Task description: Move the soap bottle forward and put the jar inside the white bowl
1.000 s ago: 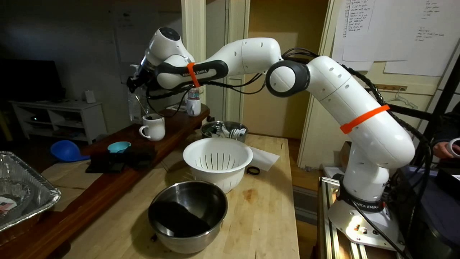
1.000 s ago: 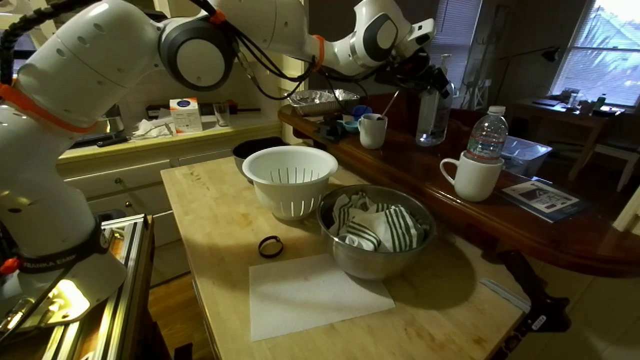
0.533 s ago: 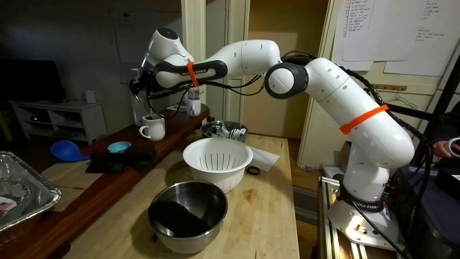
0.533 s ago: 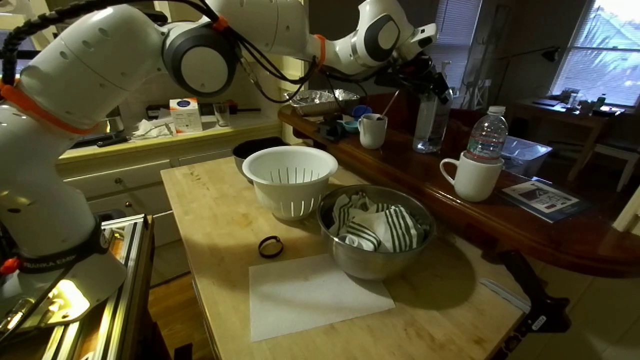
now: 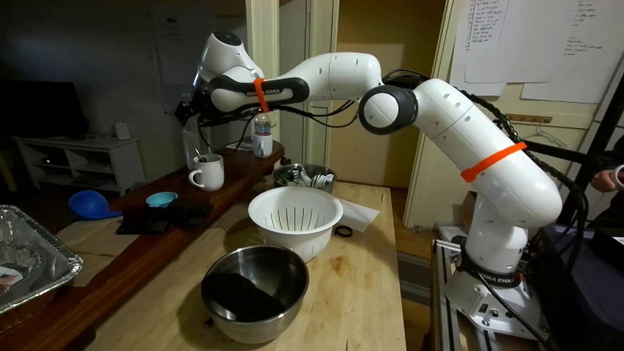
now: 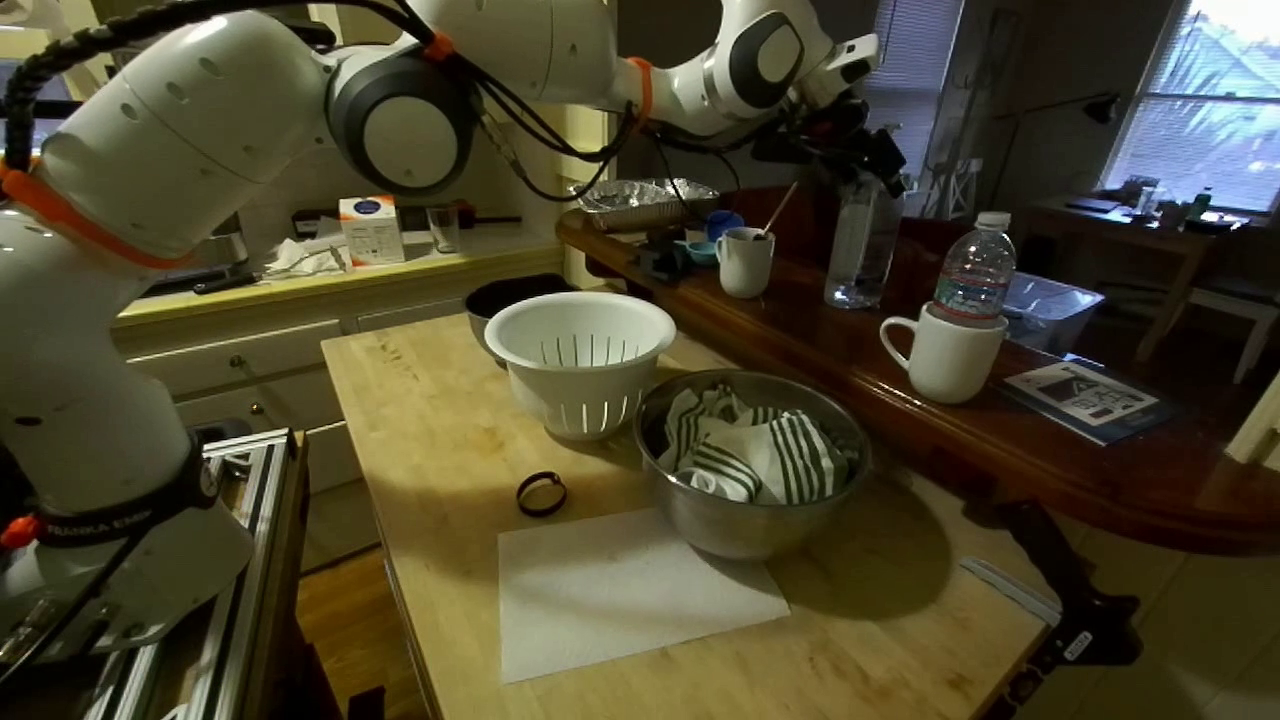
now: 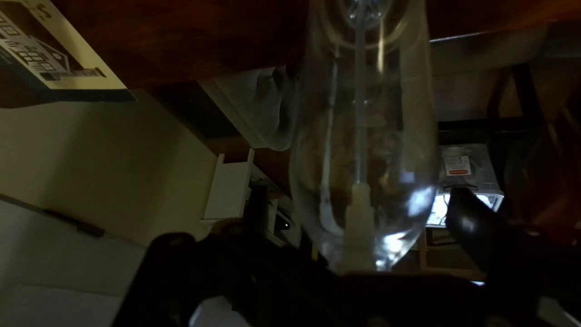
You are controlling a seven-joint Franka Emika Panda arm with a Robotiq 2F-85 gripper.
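Observation:
The soap bottle [image 6: 860, 255], tall and clear, stands upright on the raised dark wooden counter behind the white mug; it also shows in an exterior view [image 5: 190, 155]. My gripper [image 6: 868, 170] is at the bottle's top and hides much of its pump. In the wrist view the bottle [image 7: 363, 136] sits between the spread fingers [image 7: 467, 218], with a gap on both sides. The gripper is open. The white bowl [image 6: 580, 365], slotted like a colander, stands on the light wooden table, also in an exterior view [image 5: 295, 222]. I cannot make out the jar.
A white mug [image 6: 746, 268] with a utensil stands close to the soap bottle. Another mug [image 6: 945, 360] holds a water bottle [image 6: 972, 270]. Steel bowls [image 5: 256, 321] [image 6: 755, 525] flank the white bowl. A small blue bowl [image 5: 162, 199] and foil tray [image 5: 73, 263] are on the counter.
The soap bottle has come down a little and shifted toward the white mug, then stayed still. My gripper moved down with it, then rose slightly in the last half second.

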